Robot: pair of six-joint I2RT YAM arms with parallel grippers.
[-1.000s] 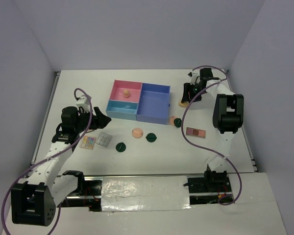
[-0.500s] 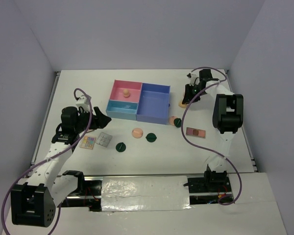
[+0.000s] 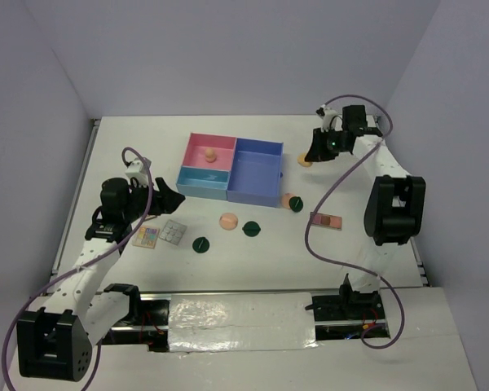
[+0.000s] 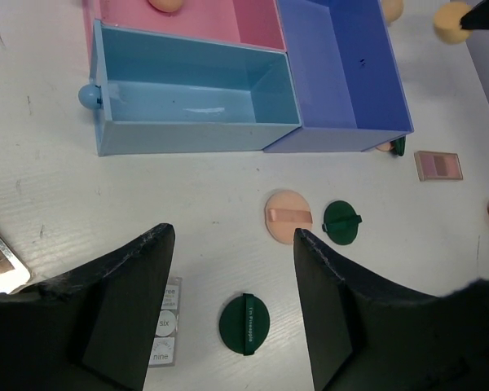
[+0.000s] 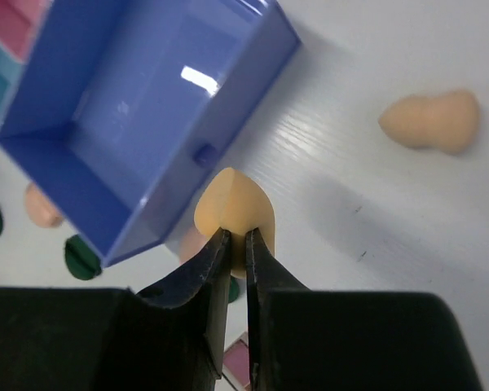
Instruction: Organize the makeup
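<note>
Near the surface's (image 5: 375, 212) far right corner, the right claw (image 5: 237, 238) pinches a sponge (image 5: 233, 205), likely soft and light; left claw (image 4: 231, 238) gapes wide.

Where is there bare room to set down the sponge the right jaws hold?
The purple compartment and light blue compartment are empty. Bare table borders the tray's left and far sides. Crowded: the strip in front, with palettes, puff and compacts.
</note>
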